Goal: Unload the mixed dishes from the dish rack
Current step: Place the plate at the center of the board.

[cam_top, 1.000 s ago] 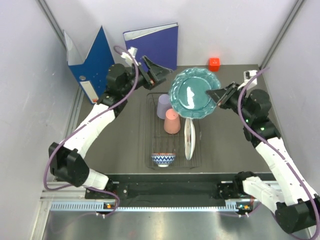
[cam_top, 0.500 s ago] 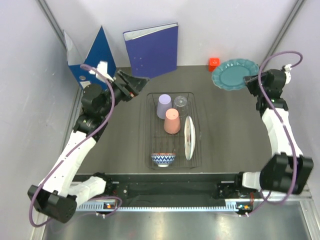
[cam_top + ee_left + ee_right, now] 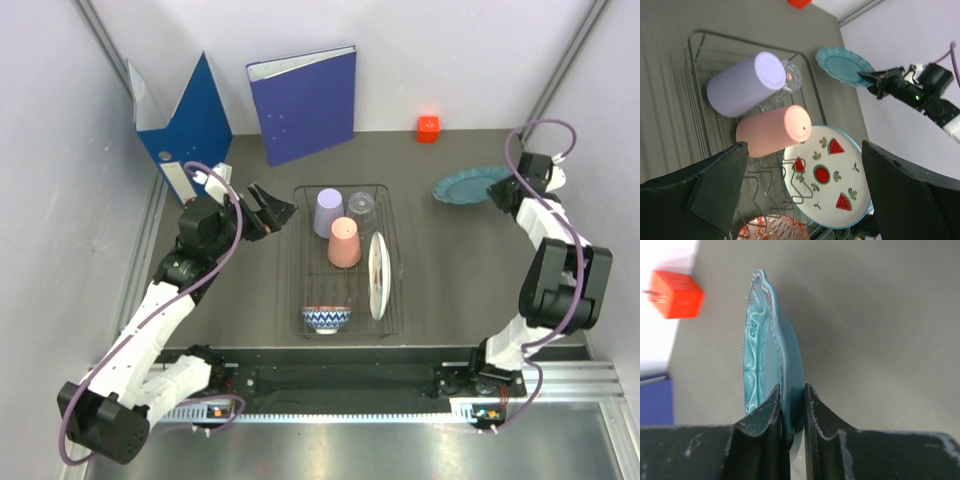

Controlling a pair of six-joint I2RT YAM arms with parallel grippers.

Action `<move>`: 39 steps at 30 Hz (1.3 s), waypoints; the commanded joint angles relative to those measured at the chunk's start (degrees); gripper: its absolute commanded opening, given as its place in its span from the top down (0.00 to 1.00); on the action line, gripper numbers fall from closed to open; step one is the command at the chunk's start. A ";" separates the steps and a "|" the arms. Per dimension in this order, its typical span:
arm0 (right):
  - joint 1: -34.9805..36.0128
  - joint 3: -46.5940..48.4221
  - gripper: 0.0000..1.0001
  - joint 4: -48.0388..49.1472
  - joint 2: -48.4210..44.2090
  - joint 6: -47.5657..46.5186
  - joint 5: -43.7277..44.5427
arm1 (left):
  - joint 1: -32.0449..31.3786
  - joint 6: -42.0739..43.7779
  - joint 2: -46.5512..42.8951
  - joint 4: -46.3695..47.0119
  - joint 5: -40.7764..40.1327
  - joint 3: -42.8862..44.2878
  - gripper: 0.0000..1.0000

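My right gripper [image 3: 503,190] is shut on the rim of the teal scalloped plate [image 3: 468,187], held low and clearly tilted over the table's far right. The right wrist view shows the plate [image 3: 765,365] edge-on between my fingers [image 3: 792,405]. The black wire dish rack [image 3: 297,262] holds the lavender cup [image 3: 327,212], pink cup [image 3: 344,242], clear tumbler [image 3: 362,205], upright white plate with red wedges [image 3: 377,275] and patterned bowl [image 3: 327,318]. My left gripper [image 3: 275,210] is open and empty just left of the rack, facing the cups [image 3: 772,131] and white plate [image 3: 830,182].
Two blue binders [image 3: 180,125] [image 3: 305,100] stand at the back left. A small red cube [image 3: 428,128] sits at the back, left of the teal plate. Grey walls close in on both sides.
My right arm has carried the teal plate from above the rack out to the far right and lowered it. My left arm has drawn back and down to the rack's left side.
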 commanded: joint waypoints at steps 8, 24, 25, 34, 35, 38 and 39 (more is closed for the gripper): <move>-0.08 10.41 1.00 7.54 8.49 0.69 0.25 | -0.07 1.64 -2.54 -0.51 2.90 -2.74 0.01; -1.31 14.81 1.00 2.18 20.10 -1.15 -2.83 | -0.07 -1.26 -2.02 0.02 3.34 -5.64 0.01; -1.40 14.55 0.99 2.35 20.45 -1.15 -4.48 | -0.07 -1.52 -1.66 0.54 3.86 -5.90 0.01; -2.10 9.37 0.46 5.08 20.11 -0.19 -6.79 | -0.07 -2.84 -1.48 0.99 4.75 -7.13 0.01; -2.10 9.19 0.40 4.64 20.02 -0.19 -6.61 | -0.07 -2.84 -1.49 0.99 4.83 -7.14 0.01; -2.10 9.01 0.32 4.02 19.31 -0.63 -5.82 | -0.07 -2.84 -1.92 1.07 4.92 -7.22 0.01; -2.10 9.01 0.29 2.98 19.14 -0.71 -5.56 | -0.07 -2.76 -2.01 0.99 5.01 -7.22 0.01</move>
